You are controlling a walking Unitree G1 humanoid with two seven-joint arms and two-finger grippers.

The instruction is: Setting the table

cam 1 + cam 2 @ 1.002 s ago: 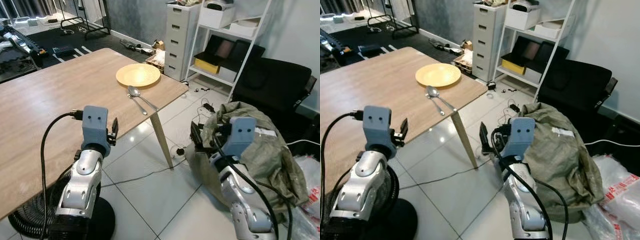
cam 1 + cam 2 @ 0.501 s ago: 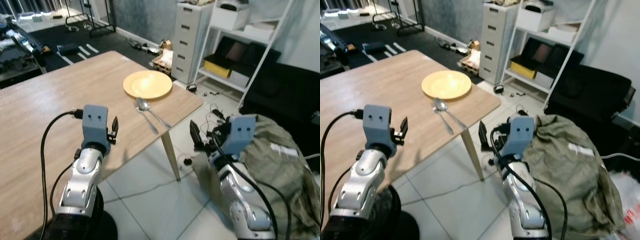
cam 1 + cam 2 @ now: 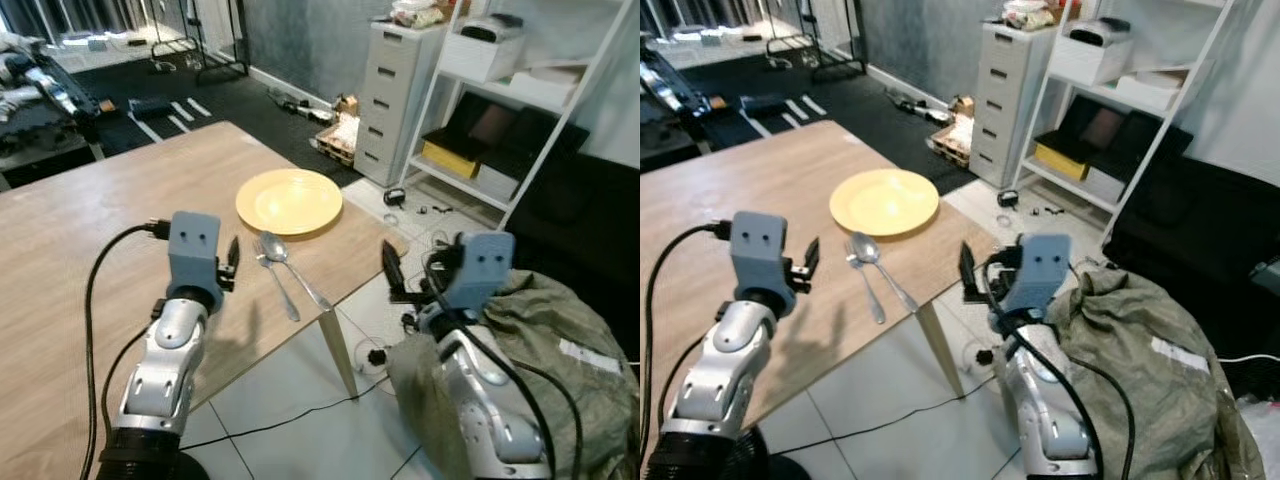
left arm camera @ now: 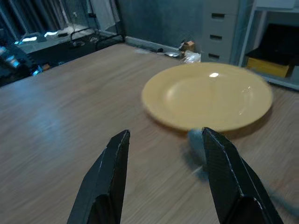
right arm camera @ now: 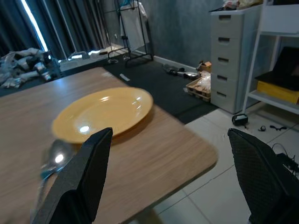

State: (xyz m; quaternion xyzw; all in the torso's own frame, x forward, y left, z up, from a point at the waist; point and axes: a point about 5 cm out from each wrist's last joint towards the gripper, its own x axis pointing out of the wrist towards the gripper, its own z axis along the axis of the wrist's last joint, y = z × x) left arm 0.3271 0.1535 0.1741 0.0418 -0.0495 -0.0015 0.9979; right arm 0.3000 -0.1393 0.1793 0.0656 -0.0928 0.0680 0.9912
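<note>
1. The spoon (image 3: 285, 260) and fork (image 3: 273, 275) come out blurred in both wrist views; in the left wrist view the spoon bowl is a grey smear partly behind one black finger (image 4: 231, 177).
2. The table (image 3: 90, 230) is cut off at the near and left edges of the eye views. The arms' lower parts run out of frame.
3. One yellow plate (image 3: 289, 200), with nothing on it, lies on the table ahead of both grippers.
4. One spoon and one fork lie side by side just on the near side of the plate, between the two grippers, handles pointing toward the table edge.
5. The left gripper (image 4: 163, 179) hovers over the table, fingers spread apart, holding nothing; plate and cutlery are just ahead and to its right.
6. The right gripper (image 5: 173, 177) is held off the table corner, above the floor, fingers wide apart and holding nothing; the plate is ahead to its left.
7. A green sack (image 3: 560, 330) lies on the floor right of the right gripper.
</note>
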